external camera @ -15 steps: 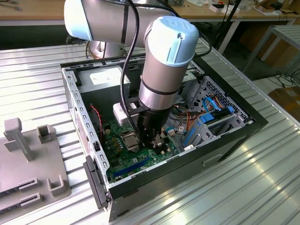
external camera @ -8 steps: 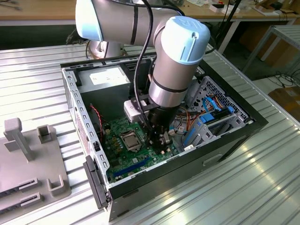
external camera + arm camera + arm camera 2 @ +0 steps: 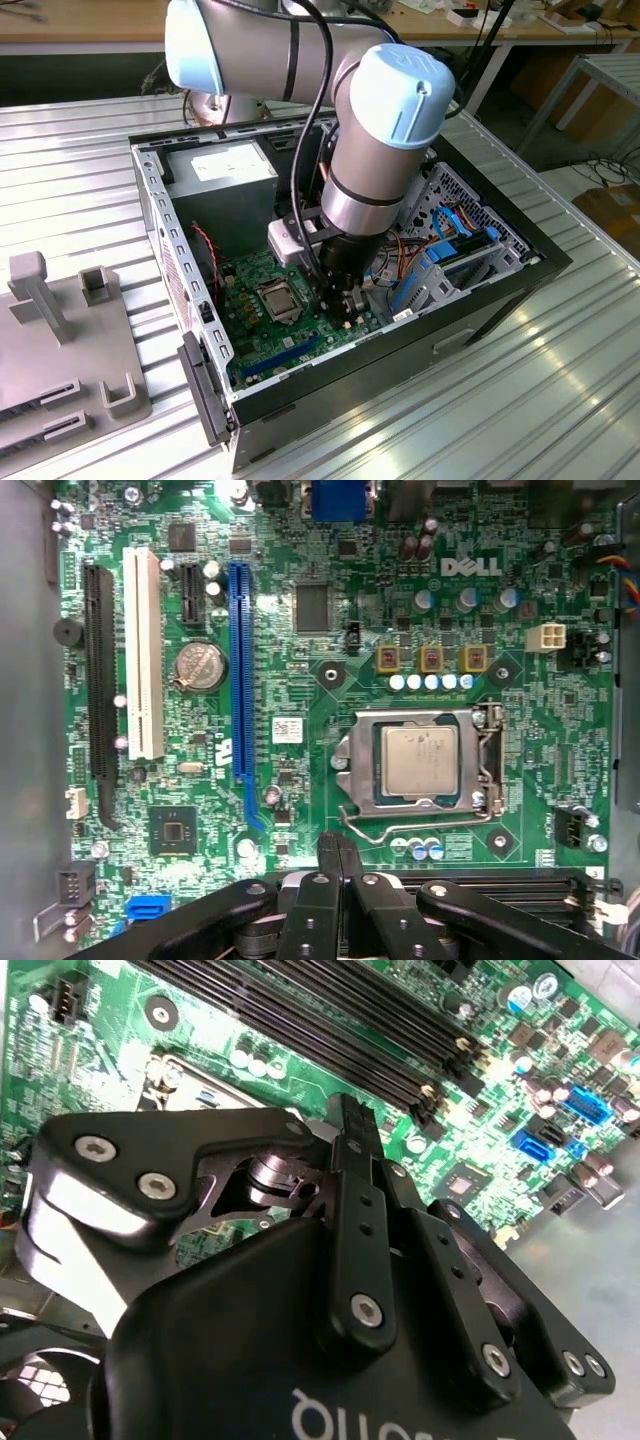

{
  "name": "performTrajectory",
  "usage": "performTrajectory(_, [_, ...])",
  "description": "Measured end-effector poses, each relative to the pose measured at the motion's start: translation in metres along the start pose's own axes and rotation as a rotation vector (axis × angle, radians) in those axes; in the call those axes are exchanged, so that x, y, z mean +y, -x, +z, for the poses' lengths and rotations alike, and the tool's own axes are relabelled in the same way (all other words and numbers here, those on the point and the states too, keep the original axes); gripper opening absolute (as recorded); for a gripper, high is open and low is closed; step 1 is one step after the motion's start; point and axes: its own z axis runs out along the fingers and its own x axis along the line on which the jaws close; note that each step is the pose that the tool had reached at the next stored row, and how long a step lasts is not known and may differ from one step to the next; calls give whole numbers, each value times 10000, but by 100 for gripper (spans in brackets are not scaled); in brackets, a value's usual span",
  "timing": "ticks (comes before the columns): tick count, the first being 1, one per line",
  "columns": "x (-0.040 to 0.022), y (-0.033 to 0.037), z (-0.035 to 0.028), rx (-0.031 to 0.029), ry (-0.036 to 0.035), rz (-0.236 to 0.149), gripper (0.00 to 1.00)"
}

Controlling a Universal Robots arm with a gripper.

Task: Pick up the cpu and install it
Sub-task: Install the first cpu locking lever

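Note:
The cpu (image 3: pixel 420 762), a small silvery square chip, lies flat inside the metal-framed socket (image 3: pixel 352 770) on the green motherboard (image 3: pixel 290 630). In the exterior view the cpu (image 3: pixel 277 297) sits in the open computer case, just to the exterior view's left of my gripper (image 3: pixel 345 312). My gripper (image 3: pixel 334 842) hovers above the board beside the socket's lever side, fingers pressed together with nothing between them. In the second wrist view the gripper (image 3: pixel 350 1110) points at the board near the long black memory slots (image 3: pixel 330 1020).
The case walls (image 3: pixel 165 240) ring the board closely. A power supply (image 3: pixel 225 170) sits at the back and a drive cage with blue cables (image 3: pixel 440 250) on the exterior view's right. A grey fixture (image 3: pixel 60 340) stands on the ribbed metal table.

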Motion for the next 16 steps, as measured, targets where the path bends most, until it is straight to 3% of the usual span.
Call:
performTrajectory(2, [0, -21, 2, -44, -1, -2, 10])
performTrajectory(3, [0, -32, 3, -123, -1, -4, 10])
performTrajectory(4, [0, -40, 3, -254, -1, -8, 10])
performTrajectory(5, [0, -48, 5, -440, 0, -12, 10])
performTrajectory(6, [-1, -59, 5, -688, 3, -17, 10])
performTrajectory(7, [-1, -65, 7, -754, 3, -19, 10])
performTrajectory(16, [-1, -89, 37, -762, 3, -26, 10])
